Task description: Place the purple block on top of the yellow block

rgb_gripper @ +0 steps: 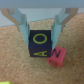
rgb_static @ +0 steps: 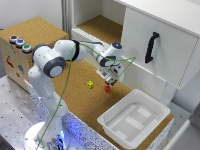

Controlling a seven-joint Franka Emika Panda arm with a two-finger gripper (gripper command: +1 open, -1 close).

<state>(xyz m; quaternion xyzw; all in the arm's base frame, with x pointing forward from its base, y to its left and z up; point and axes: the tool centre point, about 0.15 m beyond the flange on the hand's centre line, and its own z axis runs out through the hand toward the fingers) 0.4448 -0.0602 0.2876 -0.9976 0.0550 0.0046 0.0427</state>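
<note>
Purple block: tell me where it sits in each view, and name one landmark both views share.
Exterior view: the purple block is barely visible, mostly hidden between the fingers of the hand, just above the red block and to the exterior view's right of the yellow block.
Wrist view: the purple block fills the centre, between the two fingers, bearing yellow letters.
Shared landmark: the red block, beside the purple one.
</note>
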